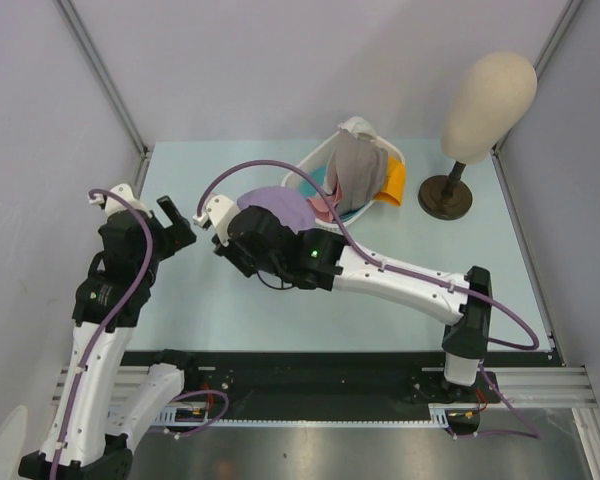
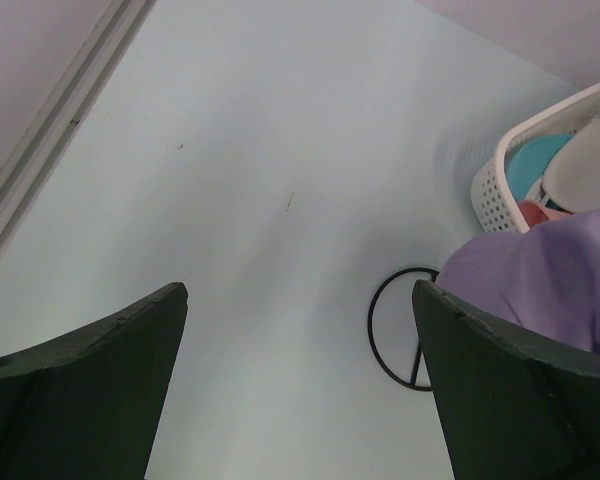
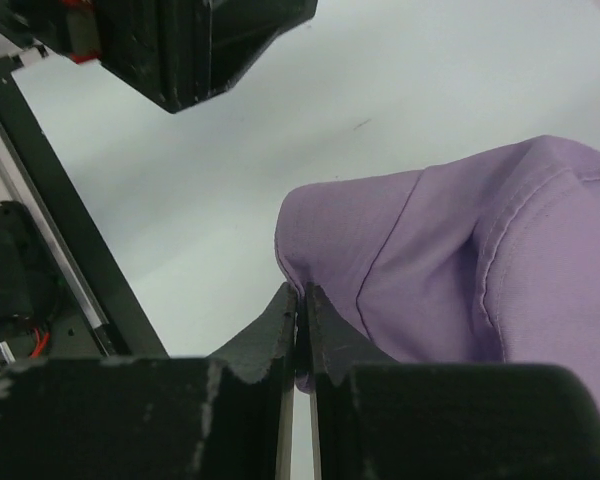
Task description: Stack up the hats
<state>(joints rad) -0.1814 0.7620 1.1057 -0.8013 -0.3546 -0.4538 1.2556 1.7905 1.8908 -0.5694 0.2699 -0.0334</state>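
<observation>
My right gripper [image 3: 302,292] is shut on a fold at the edge of the lavender hat [image 3: 450,260]. In the top view that hat [image 1: 280,207] sits bunched at the right wrist, just left of the white basket [image 1: 302,172], and the right gripper [image 1: 246,220] is mostly hidden under the wrist. The teal hat [image 1: 325,181], pink hat [image 1: 322,207] and orange hat [image 1: 393,182] lie in the basket. My left gripper [image 1: 175,228] is open and holds nothing, over the table's left side, a short way left of the lavender hat [image 2: 550,275].
A grey cap [image 1: 360,172] lies over the hats in the basket. A beige mannequin head [image 1: 487,105] on a dark round stand [image 1: 445,197] is at the back right. A black cable loop sticks out from the right wrist. Grey walls close in both sides.
</observation>
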